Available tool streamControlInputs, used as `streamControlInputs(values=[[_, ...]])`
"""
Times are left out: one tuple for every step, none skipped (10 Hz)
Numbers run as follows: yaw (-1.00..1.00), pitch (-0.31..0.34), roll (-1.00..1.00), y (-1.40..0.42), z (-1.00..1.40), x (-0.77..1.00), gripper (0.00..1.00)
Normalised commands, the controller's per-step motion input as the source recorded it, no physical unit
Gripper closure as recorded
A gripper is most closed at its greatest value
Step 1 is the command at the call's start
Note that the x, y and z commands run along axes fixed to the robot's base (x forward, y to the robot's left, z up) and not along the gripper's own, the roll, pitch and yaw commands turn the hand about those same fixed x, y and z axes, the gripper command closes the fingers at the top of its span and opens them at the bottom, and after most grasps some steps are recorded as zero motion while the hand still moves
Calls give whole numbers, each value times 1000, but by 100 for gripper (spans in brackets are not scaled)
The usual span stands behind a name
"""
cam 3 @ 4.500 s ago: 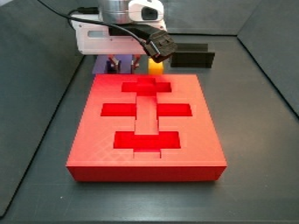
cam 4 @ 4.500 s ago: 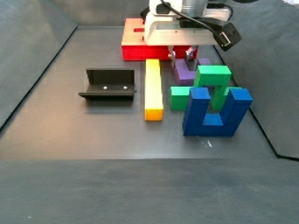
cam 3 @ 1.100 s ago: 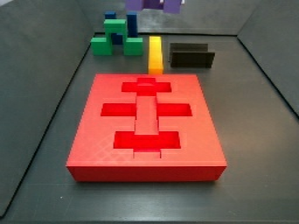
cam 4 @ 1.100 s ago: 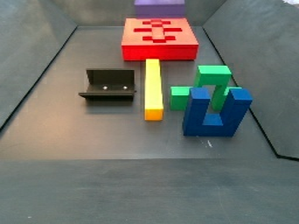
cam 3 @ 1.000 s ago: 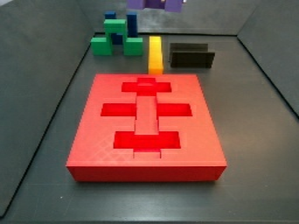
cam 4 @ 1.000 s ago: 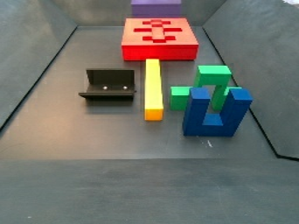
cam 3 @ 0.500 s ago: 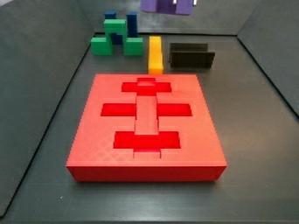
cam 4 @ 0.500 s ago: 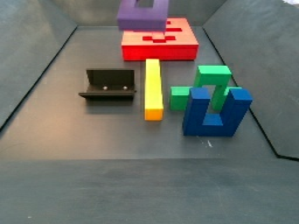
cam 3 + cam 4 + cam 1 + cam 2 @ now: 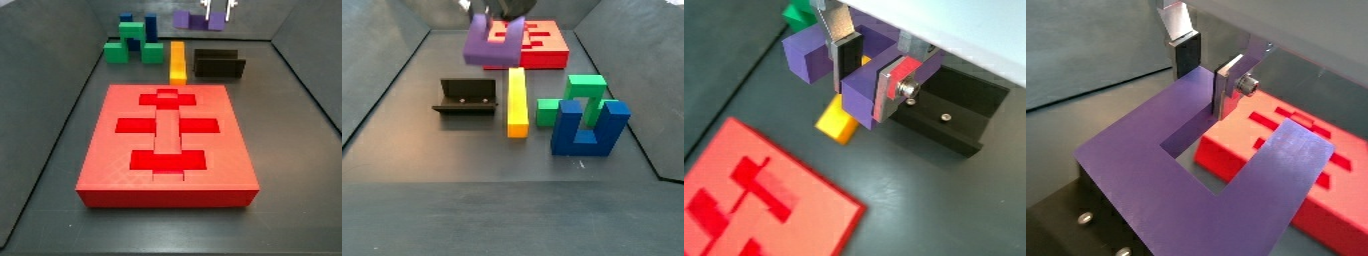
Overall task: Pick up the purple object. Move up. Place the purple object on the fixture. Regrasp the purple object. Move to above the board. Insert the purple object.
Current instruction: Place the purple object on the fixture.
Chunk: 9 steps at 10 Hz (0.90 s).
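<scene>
The purple object (image 9: pixel 489 45), a U-shaped block, hangs in the air above the floor between the red board (image 9: pixel 549 52) and the black fixture (image 9: pixel 465 98). My gripper (image 9: pixel 869 68) is shut on one of its prongs, with a silver finger (image 9: pixel 887 88) pressed to each side. In a side view the gripper (image 9: pixel 217 13) and the purple object (image 9: pixel 185 18) sit high above the fixture (image 9: pixel 221 65), beyond the far end of the board (image 9: pixel 167 140). Both wrist views show the purple object (image 9: pixel 1173 180) in the jaws, with the fixture (image 9: pixel 958 110) close below.
A yellow bar (image 9: pixel 516 100) lies beside the fixture, under the gripper's side. Green blocks (image 9: pixel 576 95) and a blue block (image 9: pixel 589 128) stand past the bar. Dark walls enclose the floor.
The gripper has come up with the purple object, off the board's end and toward the fixture. Earlier it went from the floor by the green blocks up out of view.
</scene>
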Motion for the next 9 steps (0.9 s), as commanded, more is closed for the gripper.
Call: streamControlInputs(values=[[-100, 0, -306, 406, -297, 1000, 100], [-149, 0, -206, 294, -271, 1000, 100], [-177, 9, -71, 266, -311, 1000, 100], [-120, 20, -94, 186, -249, 1000, 100], [0, 206, -14, 74, -169, 1000, 100], [0, 309, 0, 31, -171, 1000, 100], [0, 326, 0, 6, -214, 1000, 100], [103, 240, -100, 0, -271, 1000, 100], [89, 180, -137, 0, -206, 1000, 100]])
